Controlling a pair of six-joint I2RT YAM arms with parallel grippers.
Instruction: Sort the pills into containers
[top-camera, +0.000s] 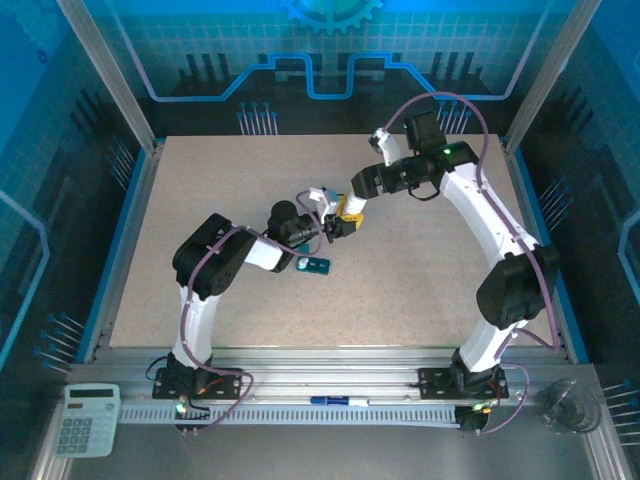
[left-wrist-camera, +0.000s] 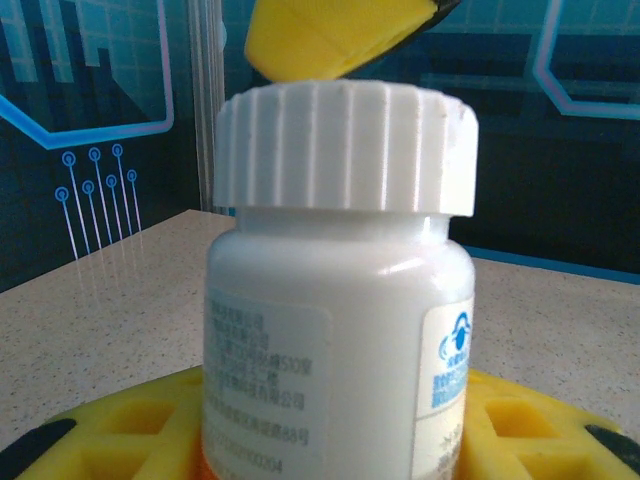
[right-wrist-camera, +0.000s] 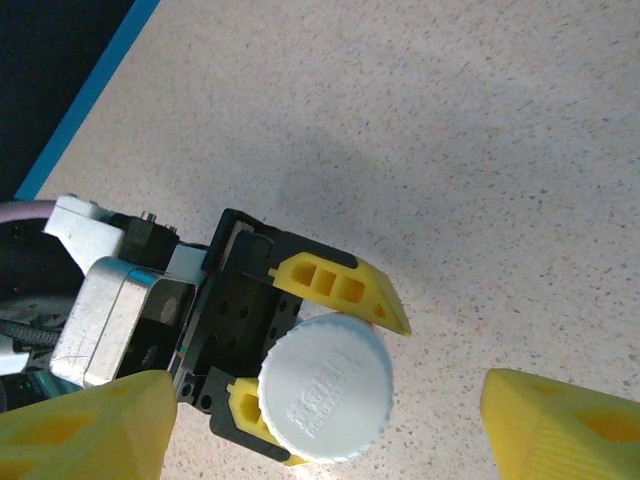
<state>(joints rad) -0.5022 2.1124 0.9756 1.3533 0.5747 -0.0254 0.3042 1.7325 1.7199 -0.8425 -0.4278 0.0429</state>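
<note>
White pill bottle (left-wrist-camera: 340, 330) is clamped upright by the left fingers (right-wrist-camera: 340, 288) mid-worktop (top-camera: 200, 200), presumably so the right fingers (right-wrist-camera: 560, 425), spread open above its cap (right-wrist-camera: 325, 390), can unscrew it.

A robotics lab cell. We read it from the left arm (top-camera: 192, 325) and the right arm (top-camera: 480, 210) bolted to an aluminium rail (top-camera: 330, 385) at the near edge of a speckled table (top-camera: 420, 290), from the extruded metal posts (top-camera: 110, 75) framing it, and from the blue circuit-patterned panels (top-camera: 320, 60) walling it in. A calculator (top-camera: 88, 420) lies on the front ledge.
</note>
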